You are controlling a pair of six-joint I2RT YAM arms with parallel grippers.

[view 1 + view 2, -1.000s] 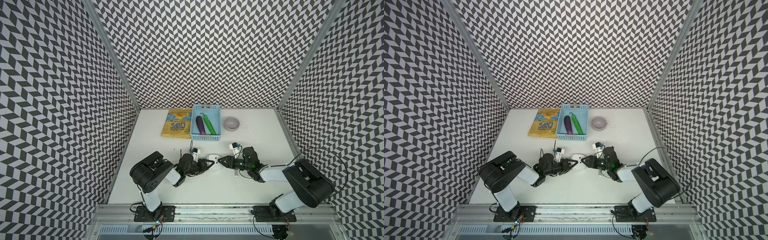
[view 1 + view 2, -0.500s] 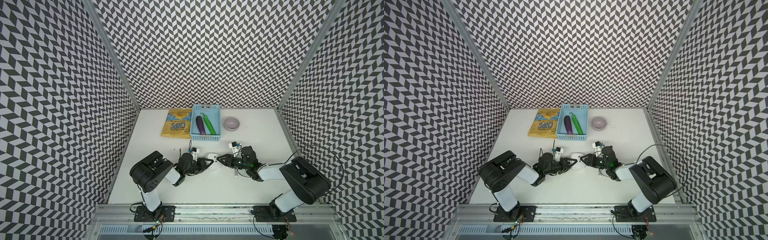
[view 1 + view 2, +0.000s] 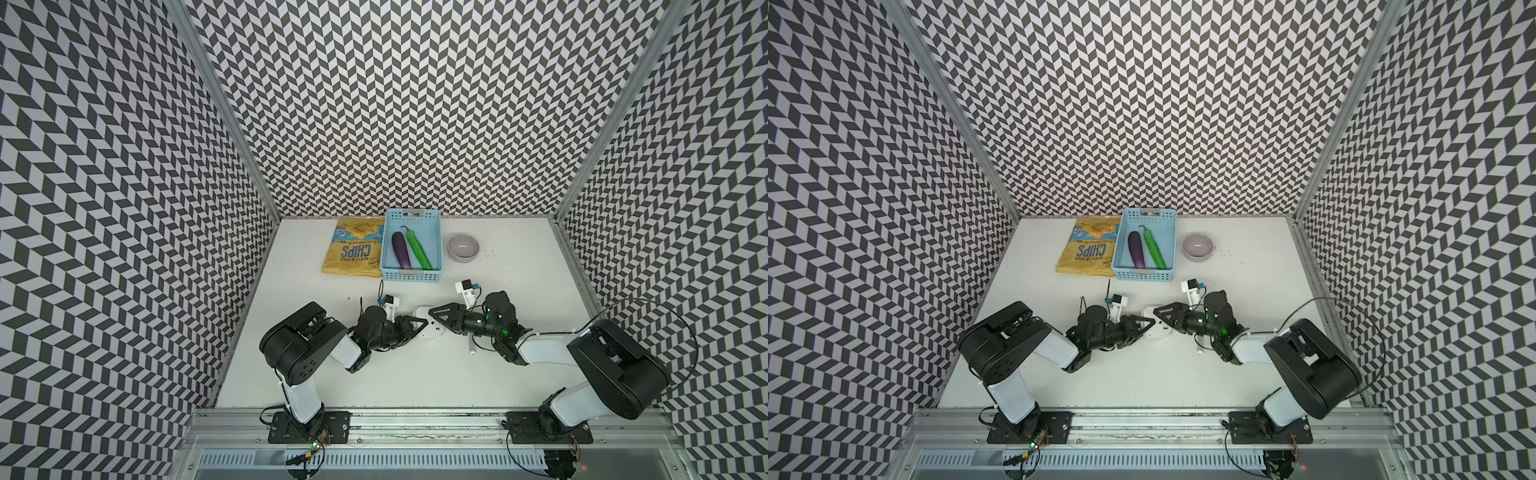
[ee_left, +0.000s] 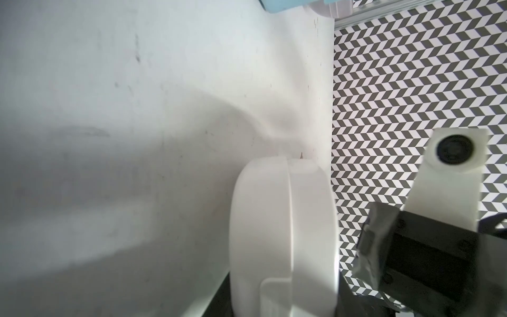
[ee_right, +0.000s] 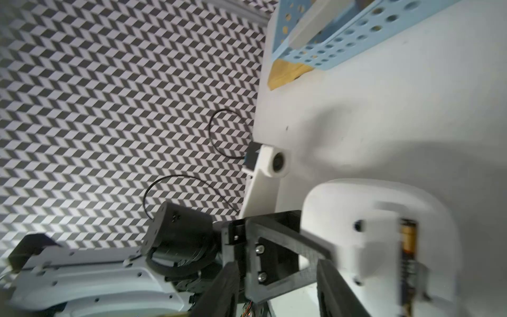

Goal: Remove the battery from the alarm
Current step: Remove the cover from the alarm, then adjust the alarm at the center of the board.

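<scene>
The white alarm (image 3: 432,329) (image 3: 1158,331) is held roughly flat mid-table, pinched across its thickness by my left gripper (image 3: 421,324) (image 4: 282,307), which is shut on it. Its plain back (image 5: 356,208) faces up. The open slot there shows the battery (image 5: 408,241), its gold end towards the basket and its black body against a spring. My right gripper (image 3: 436,318) (image 5: 277,296) hovers just above that back. It is open, with nothing between its fingers.
A thin silver screwdriver (image 3: 472,345) lies partly under my right wrist. At the back stand a blue basket (image 3: 413,276) holding an aubergine and a green vegetable, a yellow chips bag (image 3: 355,251) and a pale grey bowl (image 3: 463,247).
My right gripper has risen a little, with only a small sideways shift. The left gripper and the alarm have stayed put.
</scene>
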